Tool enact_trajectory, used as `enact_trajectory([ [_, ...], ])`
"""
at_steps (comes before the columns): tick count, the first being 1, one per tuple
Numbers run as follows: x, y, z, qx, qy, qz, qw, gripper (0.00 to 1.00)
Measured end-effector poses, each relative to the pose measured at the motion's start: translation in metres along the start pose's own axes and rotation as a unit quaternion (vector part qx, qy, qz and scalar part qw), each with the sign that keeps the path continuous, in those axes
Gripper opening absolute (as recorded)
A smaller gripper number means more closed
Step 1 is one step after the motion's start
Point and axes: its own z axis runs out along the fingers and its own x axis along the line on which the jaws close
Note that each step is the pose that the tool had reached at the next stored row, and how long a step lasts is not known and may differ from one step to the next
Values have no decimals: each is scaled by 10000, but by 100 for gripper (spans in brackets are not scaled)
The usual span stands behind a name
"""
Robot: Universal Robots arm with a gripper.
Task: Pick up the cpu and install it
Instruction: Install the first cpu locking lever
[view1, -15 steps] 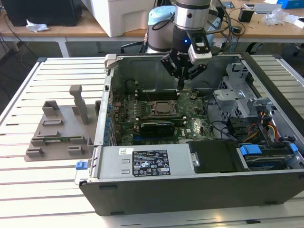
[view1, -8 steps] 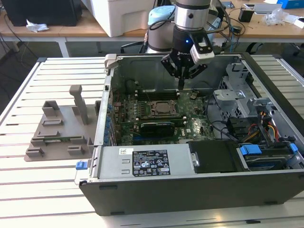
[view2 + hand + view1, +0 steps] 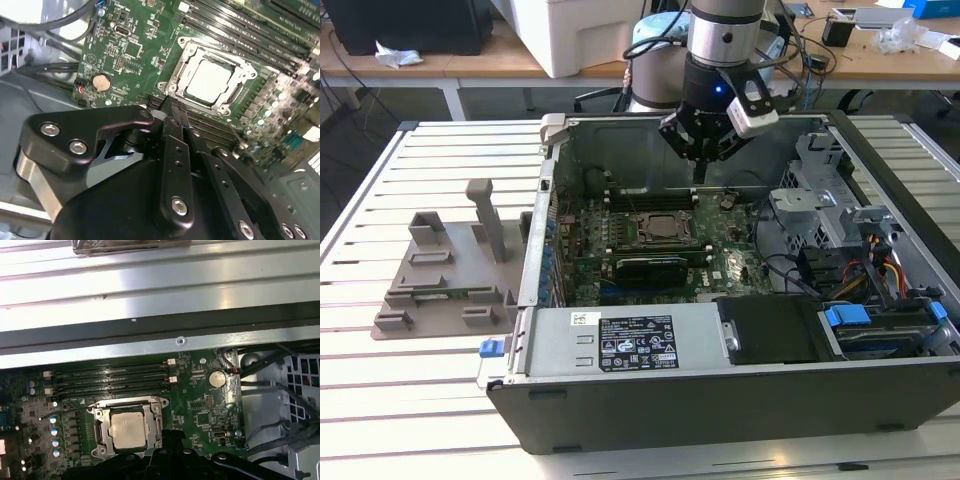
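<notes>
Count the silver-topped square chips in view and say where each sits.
1. The flat square silver-topped cpu lies in the metal-framed socket on the green motherboard, near the tip of the black tool. Others could hide beneath it.

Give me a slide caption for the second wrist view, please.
The gripper hovers over the green motherboard, beside the socket where the cpu lies.
</notes>
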Motion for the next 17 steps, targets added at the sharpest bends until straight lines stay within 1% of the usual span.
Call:
enact_trajectory([
  [2, 0, 0, 0, 1, 1, -150, 9999, 11],
  [5, 0, 0, 0, 2, 2, -392, 9992, 11],
  [7, 0, 0, 0, 4, 3, -583, 9983, 11],
  [9, 0, 0, 0, 5, 4, -774, 9970, 11],
  [10, 0, 0, 0, 6, 5, -891, 9960, 11],
  [11, 0, 0, 0, 6, 5, -962, 9954, 11],
  [12, 0, 0, 0, 7, 6, -1065, 9943, 11],
  [13, 0, 0, 0, 8, 7, -1239, 9923, 11],
  [17, 0, 0, 0, 10, 9, -1581, 9874, 11],
])
